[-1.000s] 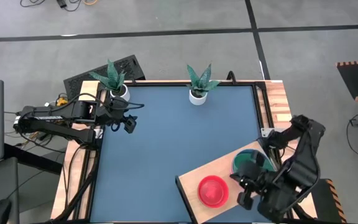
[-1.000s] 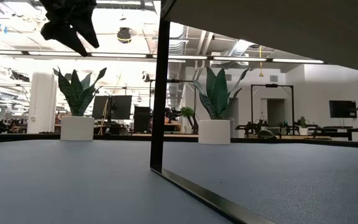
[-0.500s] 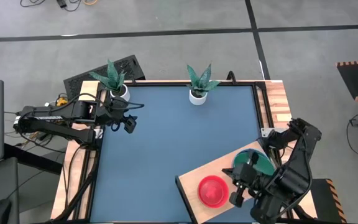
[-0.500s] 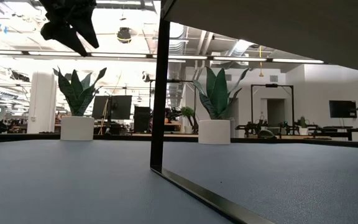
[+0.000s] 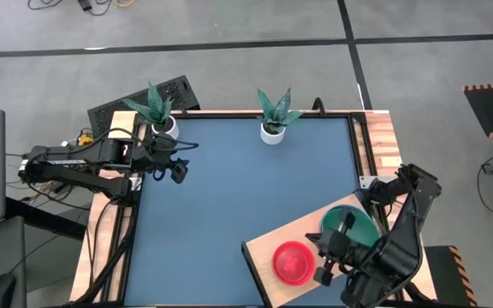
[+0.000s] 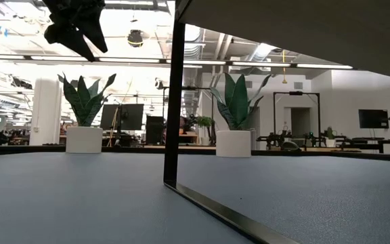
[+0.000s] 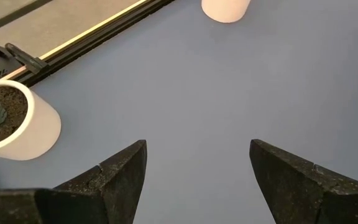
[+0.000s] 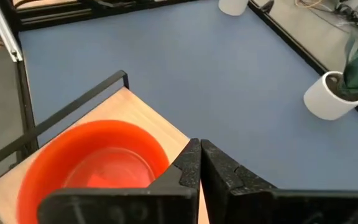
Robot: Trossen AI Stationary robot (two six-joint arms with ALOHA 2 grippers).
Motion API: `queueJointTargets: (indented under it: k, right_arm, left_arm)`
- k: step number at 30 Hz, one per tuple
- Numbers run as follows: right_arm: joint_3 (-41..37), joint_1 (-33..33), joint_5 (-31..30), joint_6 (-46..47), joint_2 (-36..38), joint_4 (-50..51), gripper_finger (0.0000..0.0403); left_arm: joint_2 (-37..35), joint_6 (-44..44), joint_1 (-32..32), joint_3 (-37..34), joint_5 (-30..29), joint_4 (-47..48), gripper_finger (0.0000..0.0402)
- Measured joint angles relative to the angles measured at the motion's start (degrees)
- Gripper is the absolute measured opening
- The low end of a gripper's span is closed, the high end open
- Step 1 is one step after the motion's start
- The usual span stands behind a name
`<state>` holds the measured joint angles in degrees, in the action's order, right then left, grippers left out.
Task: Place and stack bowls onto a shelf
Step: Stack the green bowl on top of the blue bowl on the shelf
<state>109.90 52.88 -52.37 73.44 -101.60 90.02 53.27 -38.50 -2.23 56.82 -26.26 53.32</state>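
Resting on the shelf [image 5: 268, 246] at the table's near right corner: red bowl [image 5: 294, 262] beside dark green bowl [image 5: 349, 224]. Hovering above them, right gripper [image 5: 322, 257], pinched shut, empty, probably just released. Waiting far left, left gripper [image 7: 197, 174], open, empty.

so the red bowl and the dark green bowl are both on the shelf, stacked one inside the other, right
Not quite. The red bowl and the dark green bowl are both on the shelf, but they sit side by side, not stacked one inside the other. The high view shows the two bowls apart on the board, with the right gripper over the space between them.
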Motion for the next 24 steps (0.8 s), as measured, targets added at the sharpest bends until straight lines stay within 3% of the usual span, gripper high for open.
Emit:
queueJointTargets:
  k: [8, 13, 18, 24]
  right_arm:
    - [-2.61, -0.07, -0.78, 2.77, -0.02, -0.43, 0.0027]
    - [0.25, 0.13, -7.06, -0.95, 0.19, -1.91, 0.0028]
    - [3.46, 0.99, -4.59, -5.48, 0.78, 0.01, 0.0025]
    - [3.32, 3.56, -3.11, -3.88, 2.62, 0.0, 0.0023]
  left_arm:
    - [0.0, 0.37, -0.01, 0.0, -0.02, -0.02, 0.0269]
    - [0.0, 0.37, 0.0, 0.0, -0.04, -0.02, 0.0269]
    - [0.0, 0.37, 0.01, 0.0, -0.07, -0.02, 0.0269]
    - [0.0, -0.18, -0.01, 0.0, -0.07, -0.04, 0.0269]
